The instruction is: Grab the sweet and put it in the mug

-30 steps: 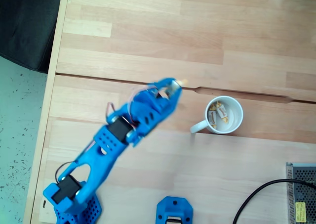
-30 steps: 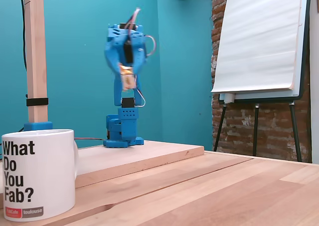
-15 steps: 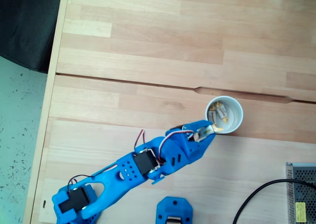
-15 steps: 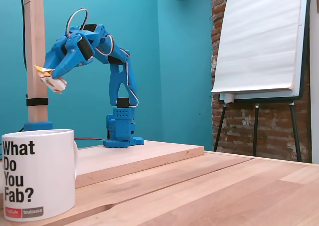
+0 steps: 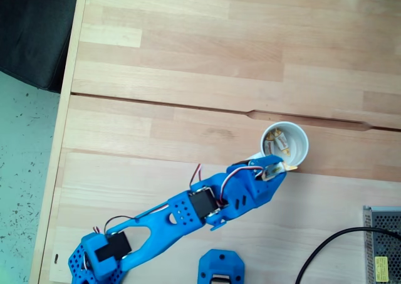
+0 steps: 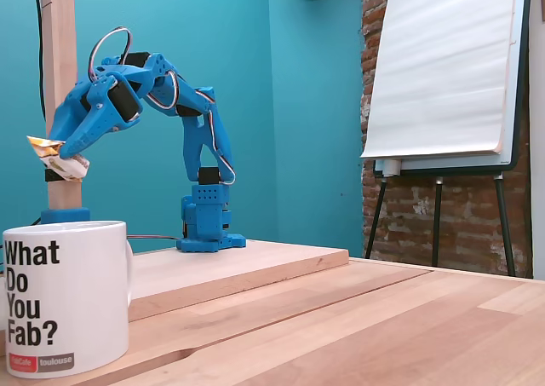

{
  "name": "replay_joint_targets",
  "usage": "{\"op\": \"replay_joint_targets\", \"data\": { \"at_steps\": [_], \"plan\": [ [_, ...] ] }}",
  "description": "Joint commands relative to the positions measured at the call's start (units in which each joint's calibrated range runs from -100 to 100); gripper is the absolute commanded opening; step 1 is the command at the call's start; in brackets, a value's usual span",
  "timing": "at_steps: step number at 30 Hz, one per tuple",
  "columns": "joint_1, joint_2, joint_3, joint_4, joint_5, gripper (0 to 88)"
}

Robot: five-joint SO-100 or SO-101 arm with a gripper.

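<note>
Fixed view: pincer [image 6: 61, 158] pinching sweet [image 6: 51, 154], long axis near level, above mug [image 6: 64, 296].

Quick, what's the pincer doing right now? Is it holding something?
Pincer: closed on the sweet, held up above the mug.

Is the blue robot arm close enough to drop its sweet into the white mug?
Probably yes, nearly. The gripper holds the sweet up in the air, well above the mug. From above, it sits at the mug's rim, not quite over the middle. Nothing blocks the way; the mug is open on top.
</note>
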Motion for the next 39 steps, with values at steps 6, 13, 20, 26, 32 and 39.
{"op": "replay_joint_targets", "data": {
  "at_steps": [6,13,20,26,32,39],
  "plan": [
    [0.13,6.13,-13.02,-1.25,0.0,0.0],
    [0.05,10.78,-21.23,-1.25,0.05,0.0],
    [-4.67,13.97,-28.36,-1.16,-0.44,0.0],
    [-6.34,14.31,-28.9,-1.16,-0.49,0.0],
    [-6.12,14.31,-29.08,-1.16,-0.49,0.0],
    [-3.14,14.57,-28.99,-1.08,-0.49,0.0]
  ]
}}
